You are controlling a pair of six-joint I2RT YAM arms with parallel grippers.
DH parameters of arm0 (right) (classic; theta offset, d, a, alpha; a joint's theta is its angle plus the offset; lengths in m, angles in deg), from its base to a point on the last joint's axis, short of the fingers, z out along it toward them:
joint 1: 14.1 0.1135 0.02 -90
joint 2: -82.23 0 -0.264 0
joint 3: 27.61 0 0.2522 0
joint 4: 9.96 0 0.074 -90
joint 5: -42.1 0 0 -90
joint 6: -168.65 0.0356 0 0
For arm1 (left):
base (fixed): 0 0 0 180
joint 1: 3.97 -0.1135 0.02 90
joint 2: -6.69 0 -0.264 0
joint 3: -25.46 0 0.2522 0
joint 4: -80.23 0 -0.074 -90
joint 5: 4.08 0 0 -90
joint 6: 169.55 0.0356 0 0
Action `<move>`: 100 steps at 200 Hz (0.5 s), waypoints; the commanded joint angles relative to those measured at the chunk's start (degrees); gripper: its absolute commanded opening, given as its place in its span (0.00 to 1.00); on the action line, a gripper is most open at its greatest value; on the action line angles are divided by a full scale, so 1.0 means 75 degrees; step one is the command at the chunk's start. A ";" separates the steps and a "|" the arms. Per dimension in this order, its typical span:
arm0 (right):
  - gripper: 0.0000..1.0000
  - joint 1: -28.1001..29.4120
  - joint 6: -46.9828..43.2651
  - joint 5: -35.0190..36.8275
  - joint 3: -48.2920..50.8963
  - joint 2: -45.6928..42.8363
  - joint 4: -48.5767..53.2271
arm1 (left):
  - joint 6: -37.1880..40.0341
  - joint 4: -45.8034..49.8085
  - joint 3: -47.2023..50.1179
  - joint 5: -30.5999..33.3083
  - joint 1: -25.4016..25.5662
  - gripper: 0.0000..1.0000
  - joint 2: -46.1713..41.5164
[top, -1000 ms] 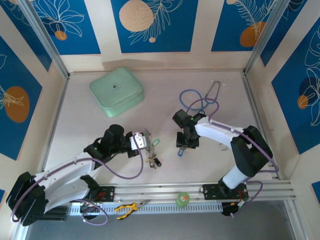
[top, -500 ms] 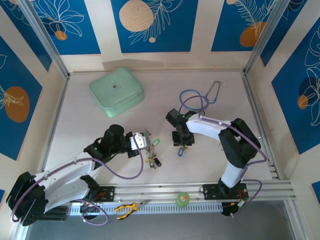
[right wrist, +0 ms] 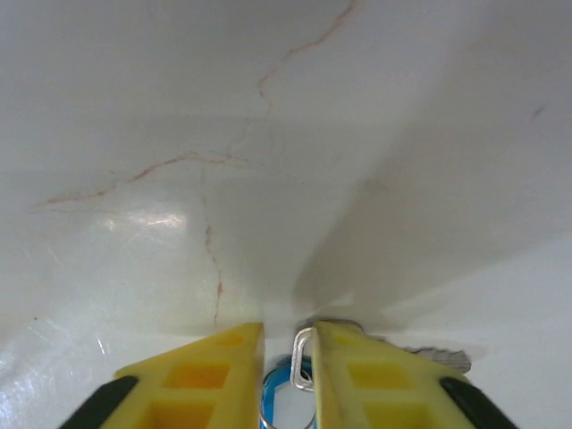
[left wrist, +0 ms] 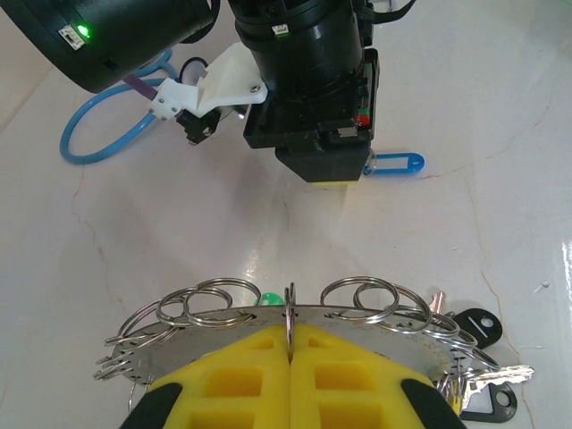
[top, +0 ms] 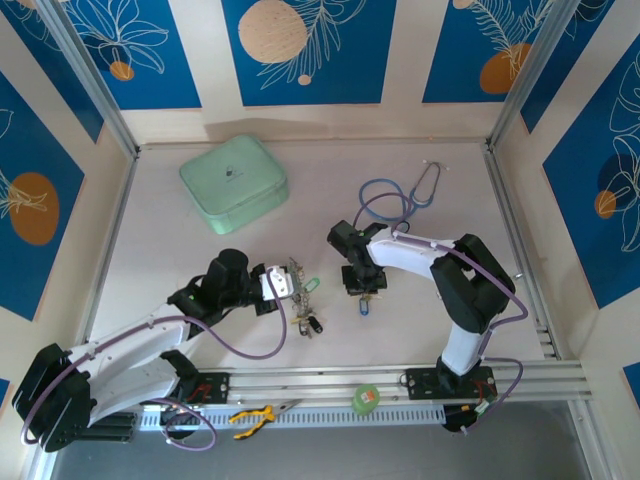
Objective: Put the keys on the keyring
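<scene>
My left gripper [left wrist: 290, 344] is shut on the keyring [left wrist: 214, 344], a flat silvery ring carrying several small split rings, and holds it well above the table [top: 294, 283]. Keys with black tags [left wrist: 472, 326] hang from its right side, and a green tag [top: 312, 285] peeks out behind it. My right gripper [top: 361, 284] points down at the table over a key with a blue tag [top: 364, 304]. In the right wrist view the key's metal head [right wrist: 302, 357] lies between the narrowed jaws [right wrist: 288, 344] against the right finger, with a gap to the left one. The blue tag [right wrist: 279, 398] lies underneath.
A mint-green case [top: 233, 183] sits at the back left. A stethoscope with a blue tube loop [top: 385, 200] lies behind the right arm. A green tape roll [top: 367, 398] and yellow-handled pliers [top: 252, 415] rest on the front rail.
My right gripper has shifted a little left, come down over the blue-tagged key, and its jaws have narrowed around the key's head. The left arm and keyring have stayed still.
</scene>
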 commanded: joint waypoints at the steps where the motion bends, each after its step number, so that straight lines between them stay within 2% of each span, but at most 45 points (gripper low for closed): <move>1: 0.16 0.0083 0.0063 0.0133 -0.0203 0.0030 0.0398 | 0.0120 0.0198 0.0029 -0.0161 0.0084 0.00 -0.0073; 22: 0.18 0.0127 0.0133 0.0223 -0.0195 -0.0147 0.0560 | 0.0138 0.0210 0.0035 -0.0168 0.0085 0.00 -0.0085; 39: 0.32 0.0156 0.0393 0.0375 -0.0186 -0.0379 0.0704 | 0.0132 0.0221 0.0038 -0.0174 0.0077 0.00 -0.0085; 53: 0.38 0.0145 0.0905 0.0396 -0.0085 -0.0688 0.0730 | 0.0121 0.0232 0.0037 -0.0185 0.0077 0.00 -0.0086; 72: 0.39 -0.0016 0.1851 0.0139 0.0300 -0.1334 0.0459 | 0.0109 0.0239 0.0047 -0.0232 0.0093 0.00 -0.0085; 100: 0.40 -0.0265 0.3501 -0.0920 0.1214 -0.2213 -0.0511 | 0.0053 0.0199 0.0029 -0.0306 0.0117 0.00 -0.0033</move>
